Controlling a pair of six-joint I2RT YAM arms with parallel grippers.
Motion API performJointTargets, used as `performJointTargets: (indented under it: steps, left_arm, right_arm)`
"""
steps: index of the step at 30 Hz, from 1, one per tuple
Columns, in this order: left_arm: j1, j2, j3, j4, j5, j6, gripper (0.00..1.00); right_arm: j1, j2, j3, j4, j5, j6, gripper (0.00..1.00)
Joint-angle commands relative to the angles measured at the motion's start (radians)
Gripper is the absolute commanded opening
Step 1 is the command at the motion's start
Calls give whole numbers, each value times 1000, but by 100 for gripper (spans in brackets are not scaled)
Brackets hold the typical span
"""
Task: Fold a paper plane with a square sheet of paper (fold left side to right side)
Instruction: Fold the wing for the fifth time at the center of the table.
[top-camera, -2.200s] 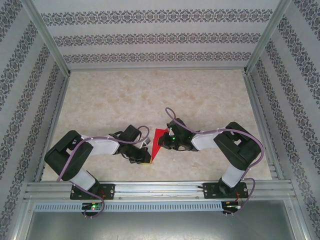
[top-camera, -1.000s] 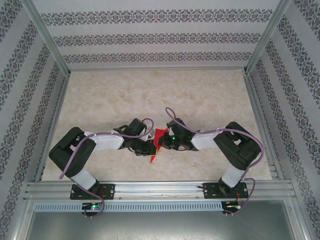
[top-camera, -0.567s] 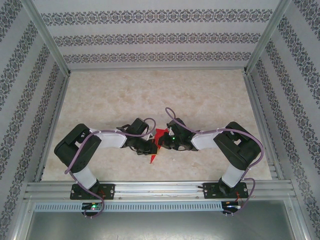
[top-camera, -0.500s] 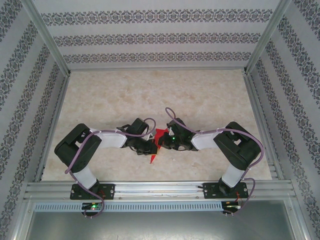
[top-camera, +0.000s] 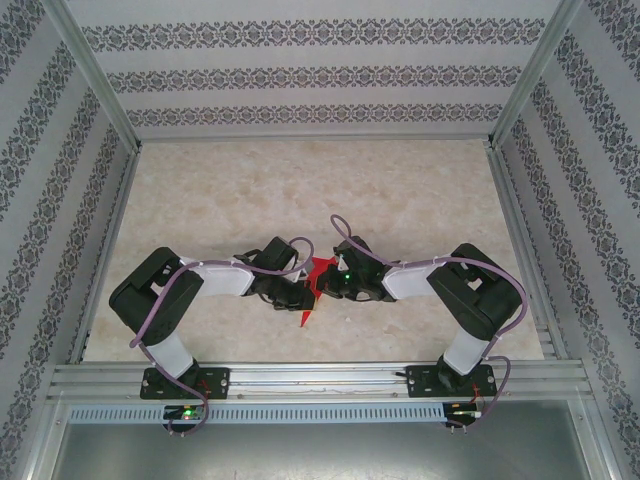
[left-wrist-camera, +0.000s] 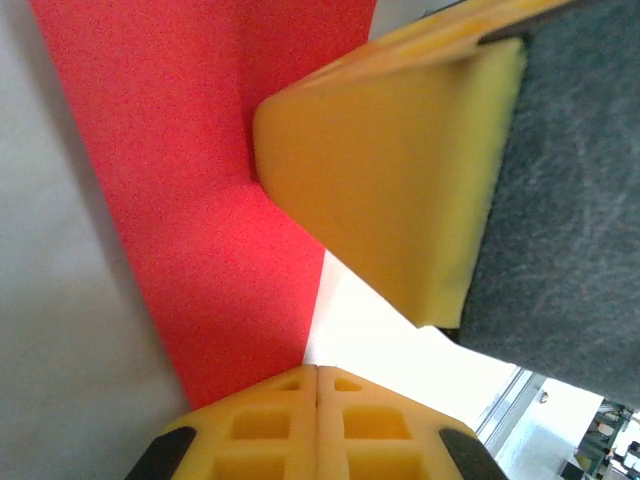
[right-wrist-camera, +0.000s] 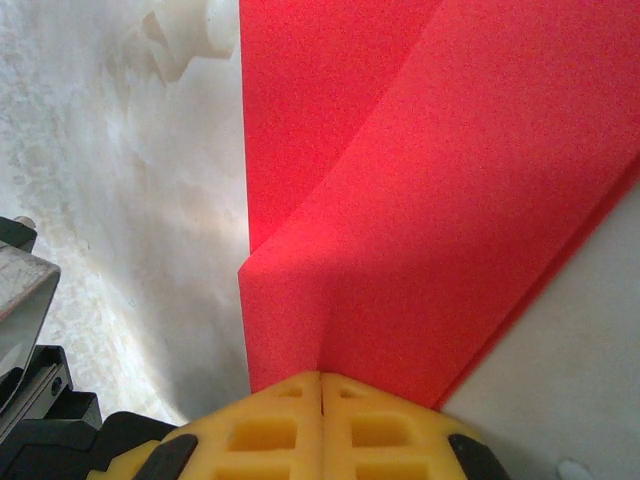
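Your left gripper (left-wrist-camera: 317, 372) has its blocky yellow fingers pressed together at the bottom edge of the left wrist view. They're pressing on the creased bright red paper (left-wrist-camera: 190, 190), which runs from the seam up toward the upper left of that frame. A yellow foam wedge (left-wrist-camera: 400, 170) with dark grey backing noses against the paper from the upper right. It's probably the other arm's finger, but I can't say for sure.

Your right gripper (right-wrist-camera: 321, 378) is the same story at the bottom of its own view. Its fingers are together on a doubled-over bit of the paper, which fans out toward the upper right. So both are on it.

In the top view the two grippers meet nose to nose at mid-frame, above the beige marbled table (top-camera: 420, 190), with the paper sandwiched between them. Its long axis runs from just above the fingers down to a pointed tip slightly left of centre. Neither arm is nearer; each has its own side. For a left-over-right fold, I'd guess the left side has to travel across that axis toward the right gripper.
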Motion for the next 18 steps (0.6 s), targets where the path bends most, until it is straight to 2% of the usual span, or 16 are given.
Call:
performJointTargets:
  steps: [1,18]
  left_arm:
    - [-17,-22,-17,-116,5,53,0]
    - [-34,-115,-117,-136,23,51,0]
  right_arm:
    - [2,136,-42,-149,142,-37,0]
    - [1,142,-42,-149,140,-33,0]
